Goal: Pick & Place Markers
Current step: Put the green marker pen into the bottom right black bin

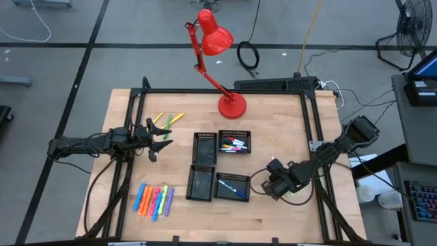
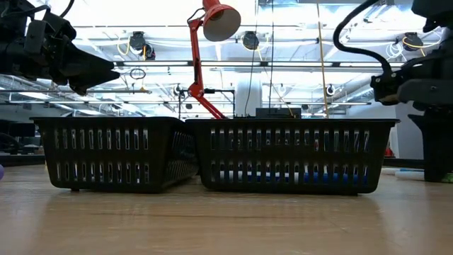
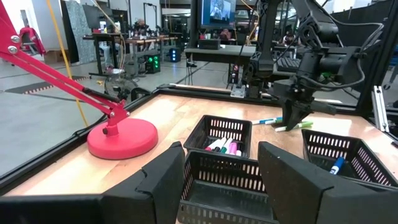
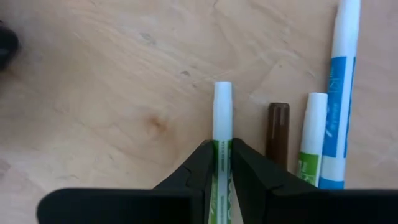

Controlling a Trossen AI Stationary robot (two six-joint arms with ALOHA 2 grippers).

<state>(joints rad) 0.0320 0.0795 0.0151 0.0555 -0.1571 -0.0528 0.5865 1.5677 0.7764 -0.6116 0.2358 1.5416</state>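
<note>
One white marker with a green label (image 4: 222, 134) lies on the pale wooden tabletop (image 4: 112, 93), pinched between the right end effector's (image 4: 222, 163) dark fingers, right of centre in the high view. Beside it lie a brown pen (image 4: 278, 130) and two more white markers. Left end effector (image 1: 162, 139) hovers released at mid-left, above the neon highlighters (image 1: 154, 200).

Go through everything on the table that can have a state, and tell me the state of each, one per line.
Right gripper: shut on the green-and-white marker.
Left gripper: open, holding nothing.
Upper-right tray: holds several markers.
Lower-right tray: holds a blue marker.
Upper-left tray: looks empty.
Red lamp: upright, whether lit unclear.
</note>
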